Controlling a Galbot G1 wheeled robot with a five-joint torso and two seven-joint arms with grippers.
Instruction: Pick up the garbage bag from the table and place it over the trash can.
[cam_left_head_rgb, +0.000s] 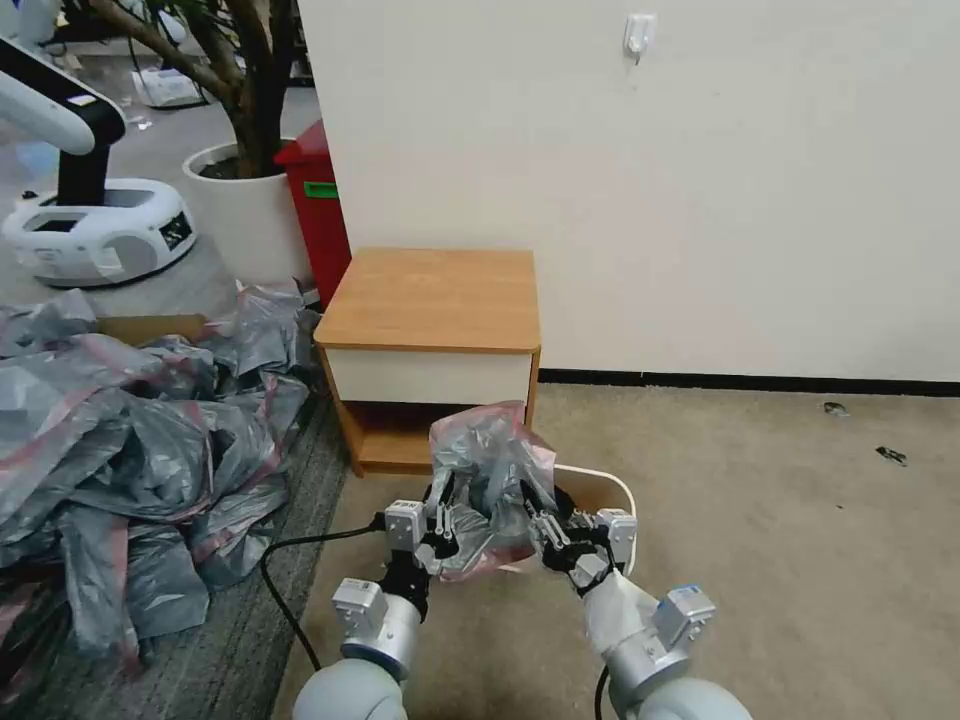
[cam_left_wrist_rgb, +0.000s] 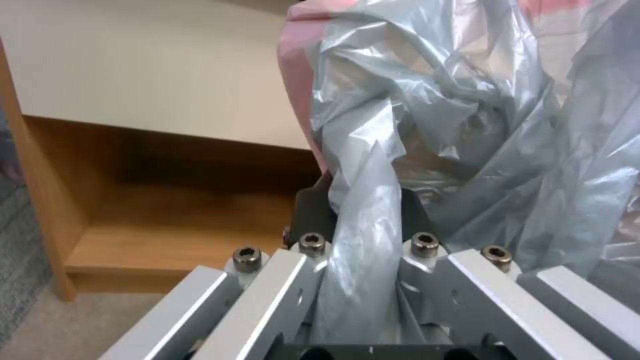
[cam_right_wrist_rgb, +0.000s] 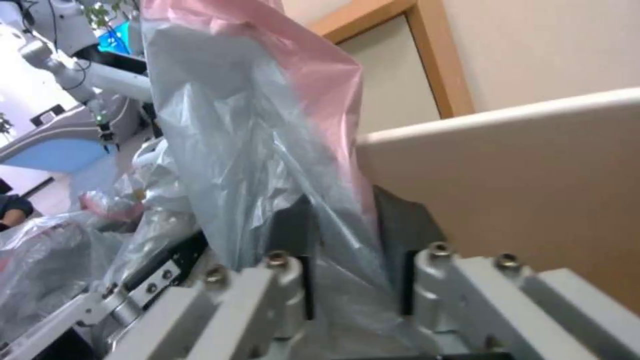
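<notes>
The garbage bag (cam_left_head_rgb: 488, 470), silvery grey with a pink band, hangs crumpled between my two grippers in front of the table (cam_left_head_rgb: 430, 300). My left gripper (cam_left_head_rgb: 440, 520) is shut on the bag's left side, and the plastic (cam_left_wrist_rgb: 363, 235) runs between its fingers. My right gripper (cam_left_head_rgb: 545, 525) is closing on the bag's right side; grey and pink film (cam_right_wrist_rgb: 267, 150) rises from its fingers. The beige trash can (cam_left_head_rgb: 605, 490) stands on the floor just behind and under the bag. Its rim (cam_right_wrist_rgb: 507, 112) lies close beside my right gripper. The bag hides most of the can.
A big heap of grey bags (cam_left_head_rgb: 130, 440) covers the floor on the left. A black cable (cam_left_head_rgb: 285, 570) runs over the carpet by my left arm. A tall red bin (cam_left_head_rgb: 318, 205) and a white planter (cam_left_head_rgb: 245, 205) stand behind the table. Another robot (cam_left_head_rgb: 85, 215) stands far left.
</notes>
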